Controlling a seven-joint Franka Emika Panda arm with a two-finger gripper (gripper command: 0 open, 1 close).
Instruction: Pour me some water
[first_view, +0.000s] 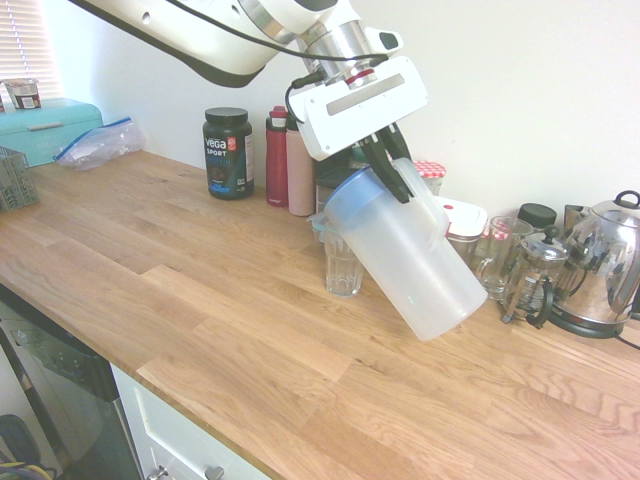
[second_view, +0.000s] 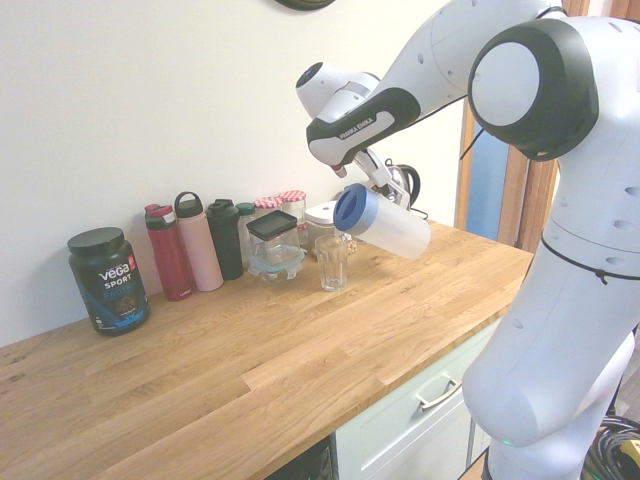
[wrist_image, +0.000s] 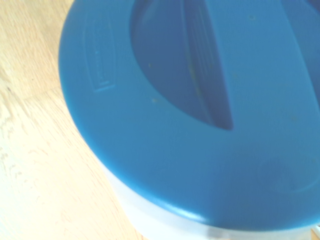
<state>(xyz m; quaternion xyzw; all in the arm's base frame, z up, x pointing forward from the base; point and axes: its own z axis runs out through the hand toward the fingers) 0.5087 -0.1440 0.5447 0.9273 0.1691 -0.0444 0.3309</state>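
Observation:
My gripper (first_view: 392, 168) is shut on the handle of a frosted plastic pitcher (first_view: 410, 265) with a blue lid (wrist_image: 200, 110). The pitcher (second_view: 385, 222) hangs tilted above the wooden counter (first_view: 200, 300), lid end raised and bottom end down. Its lid edge sits just over the rim of a clear drinking glass (first_view: 342, 268) that stands upright on the counter (second_view: 300, 340). In the second exterior view the glass (second_view: 331, 262) stands just below the lid. The water is hidden: none shows through the frosted wall or in the glass. The lid fills the wrist view.
Along the wall stand a dark Vega tub (first_view: 228, 152), red and pink bottles (first_view: 288, 160), jars and a food container (second_view: 274, 245). A French press (first_view: 530, 280) and a steel kettle (first_view: 605, 265) stand beyond the pitcher's lower end. A teal bread box (first_view: 45, 125) stands far along the counter.

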